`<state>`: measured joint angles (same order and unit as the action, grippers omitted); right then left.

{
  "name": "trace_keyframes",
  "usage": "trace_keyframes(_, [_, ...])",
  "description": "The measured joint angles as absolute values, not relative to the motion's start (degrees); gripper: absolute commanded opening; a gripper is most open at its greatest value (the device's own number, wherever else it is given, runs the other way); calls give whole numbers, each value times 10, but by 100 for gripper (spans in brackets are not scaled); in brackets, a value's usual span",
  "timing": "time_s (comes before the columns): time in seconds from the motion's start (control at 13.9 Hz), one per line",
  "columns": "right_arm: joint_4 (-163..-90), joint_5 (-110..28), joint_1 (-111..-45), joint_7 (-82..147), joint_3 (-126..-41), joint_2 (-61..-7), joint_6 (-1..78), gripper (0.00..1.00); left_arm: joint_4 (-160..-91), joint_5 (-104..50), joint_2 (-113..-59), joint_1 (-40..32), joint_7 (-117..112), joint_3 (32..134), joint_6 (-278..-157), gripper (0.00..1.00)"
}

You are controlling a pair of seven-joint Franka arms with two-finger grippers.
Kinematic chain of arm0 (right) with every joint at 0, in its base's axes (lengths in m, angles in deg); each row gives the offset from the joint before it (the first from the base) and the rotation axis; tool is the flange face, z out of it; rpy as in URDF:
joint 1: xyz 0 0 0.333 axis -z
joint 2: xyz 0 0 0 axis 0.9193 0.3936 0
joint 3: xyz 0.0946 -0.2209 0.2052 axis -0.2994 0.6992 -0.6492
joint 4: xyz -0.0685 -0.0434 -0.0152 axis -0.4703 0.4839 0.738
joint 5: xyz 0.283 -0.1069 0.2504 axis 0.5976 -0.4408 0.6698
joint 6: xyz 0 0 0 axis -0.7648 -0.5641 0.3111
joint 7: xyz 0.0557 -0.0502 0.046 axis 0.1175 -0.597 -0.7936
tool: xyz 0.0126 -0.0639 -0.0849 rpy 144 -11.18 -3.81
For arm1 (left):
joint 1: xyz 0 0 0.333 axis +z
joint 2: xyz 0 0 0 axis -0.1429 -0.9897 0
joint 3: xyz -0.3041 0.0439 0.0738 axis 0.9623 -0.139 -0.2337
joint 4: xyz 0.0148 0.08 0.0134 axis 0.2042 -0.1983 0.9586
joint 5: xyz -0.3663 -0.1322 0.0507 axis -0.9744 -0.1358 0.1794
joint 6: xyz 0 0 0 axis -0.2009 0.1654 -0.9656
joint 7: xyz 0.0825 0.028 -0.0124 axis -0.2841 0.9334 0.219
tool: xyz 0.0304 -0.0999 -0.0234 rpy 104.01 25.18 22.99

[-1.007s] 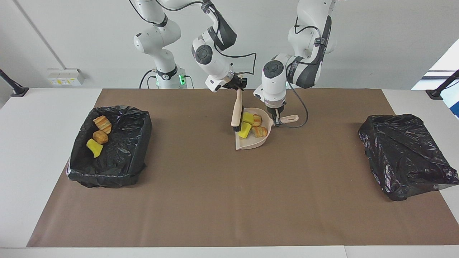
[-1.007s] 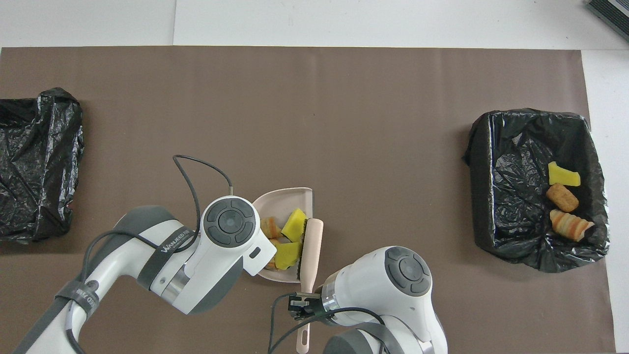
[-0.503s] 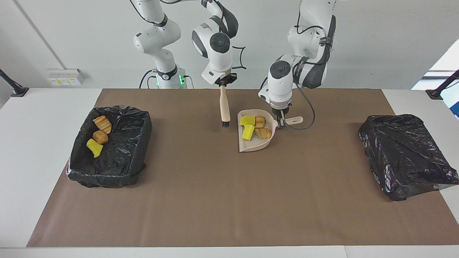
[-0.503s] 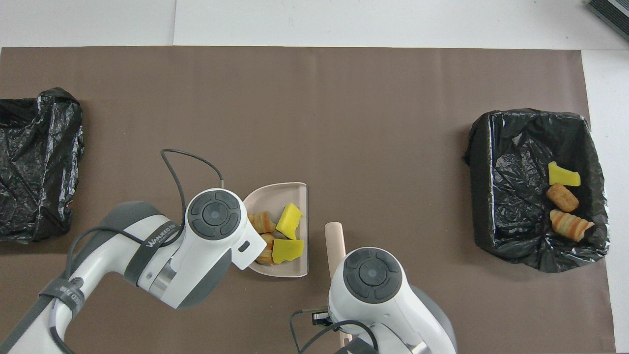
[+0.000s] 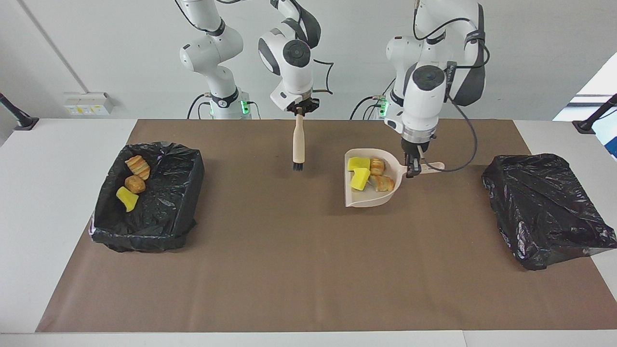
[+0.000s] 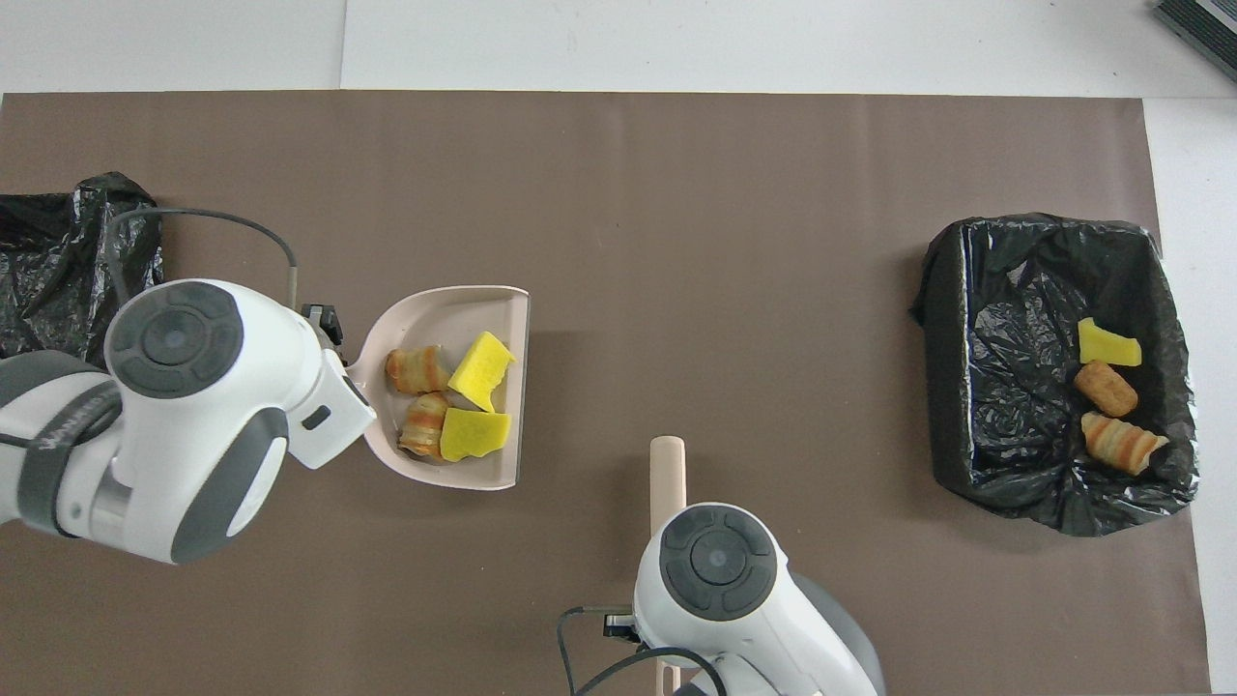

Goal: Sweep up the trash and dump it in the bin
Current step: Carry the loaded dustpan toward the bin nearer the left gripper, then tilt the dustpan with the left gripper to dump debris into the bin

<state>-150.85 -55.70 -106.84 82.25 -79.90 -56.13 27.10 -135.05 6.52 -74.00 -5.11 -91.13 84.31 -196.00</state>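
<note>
My left gripper [image 5: 412, 169] is shut on the handle of the beige dustpan [image 5: 366, 198] [image 6: 440, 309] and holds it level just over the mat. In the pan lie two yellow sponge chunks [image 5: 359, 164] [image 6: 480, 360] and two orange-brown pastries [image 5: 383, 182] [image 6: 416, 369] of the trash. My right gripper [image 5: 300, 110] is shut on the handle of the brush [image 5: 299, 144] [image 6: 667, 464], which is held roughly level, bristles down, over the mat, apart from the pan. The open bin [image 5: 185, 193] [image 6: 952, 387] at the right arm's end holds one yellow chunk [image 5: 126, 198] and two pastries [image 5: 135, 184].
A second black-bagged bin [image 5: 544, 207] [image 6: 58, 280] stands at the left arm's end of the table, close beside the left wrist in the overhead view. The brown mat [image 5: 289, 265] covers the table between the two bins.
The left arm has carried the loaded dustpan toward the left arm's end of the table. The right gripper has lifted the brush out of the pan and moved it away from the pan.
</note>
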Motion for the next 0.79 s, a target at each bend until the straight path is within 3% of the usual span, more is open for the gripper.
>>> trace_keyframes(0.29, [-1533, -516, -1093, 831, -802, -555, 322, 0, -1259, 42, -749, 50, -992, 840, -1876, 0])
trace_keyframes(0.79, [-1570, -511, -1119, 831, -802, -526, 370, 0, -1139, 40, -823, 199, -1126, 839, -1834, 0])
